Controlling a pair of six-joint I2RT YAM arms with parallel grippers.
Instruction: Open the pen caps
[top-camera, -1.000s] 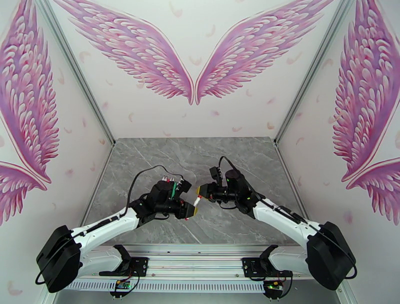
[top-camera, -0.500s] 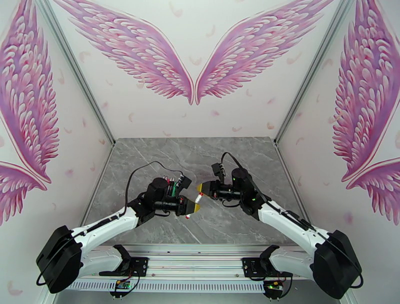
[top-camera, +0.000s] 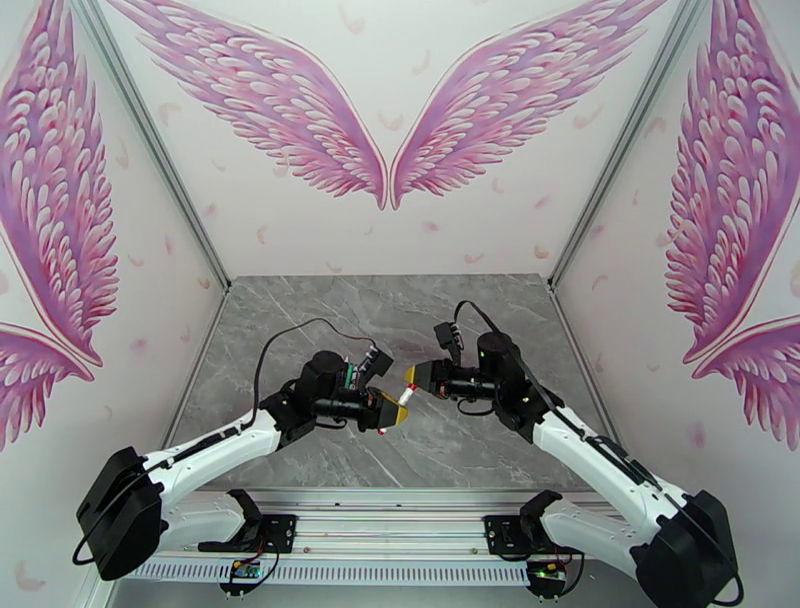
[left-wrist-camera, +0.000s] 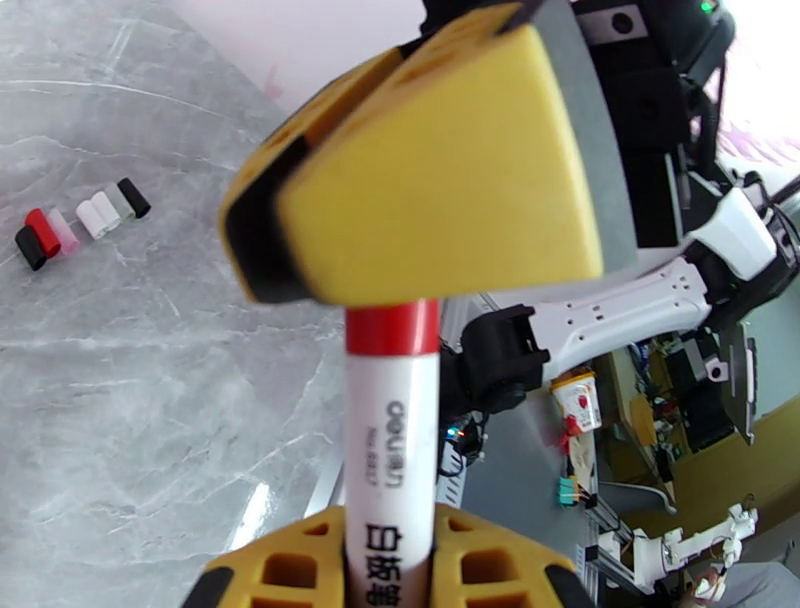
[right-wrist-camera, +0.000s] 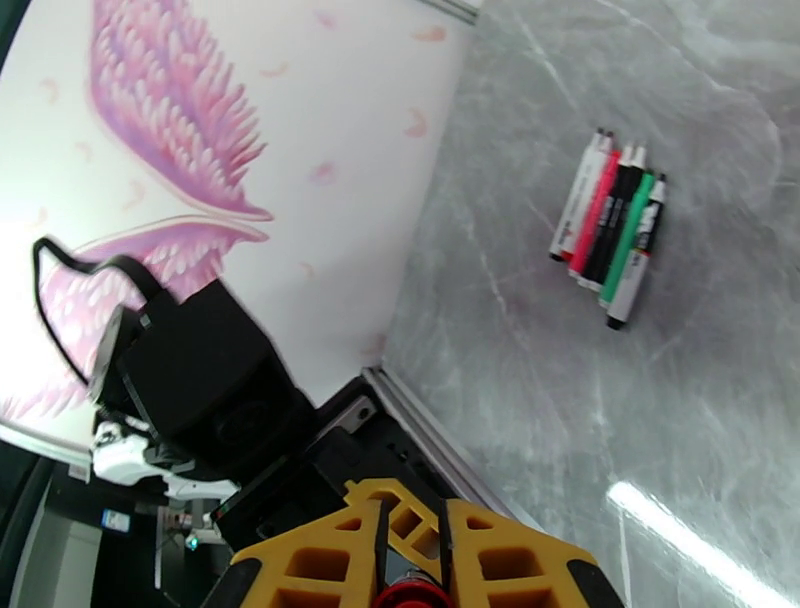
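Note:
A white pen (left-wrist-camera: 390, 450) with a red pen cap (left-wrist-camera: 392, 328) is held in the air between both arms. My left gripper (left-wrist-camera: 390, 565) is shut on the white barrel, its yellow fingers at the bottom of the left wrist view. My right gripper (left-wrist-camera: 430, 180) is shut on the red cap from above. In the top view the left gripper (top-camera: 388, 411) and right gripper (top-camera: 411, 379) meet over the table's middle, with the pen (top-camera: 398, 403) slanting between them. The right wrist view shows the cap (right-wrist-camera: 410, 596) between the closed fingers (right-wrist-camera: 330, 560).
Several loose pen caps (left-wrist-camera: 80, 220) in black, red, pink and white lie in a row on the grey marble table (left-wrist-camera: 150, 400). Several uncapped pens (right-wrist-camera: 610, 225) lie side by side on the table, behind the left wrist (top-camera: 347, 376) in the top view.
My left gripper has closed on the pen barrel. Both grippers, joined by the pen, have shifted a little to the right, and the right arm has drawn back.

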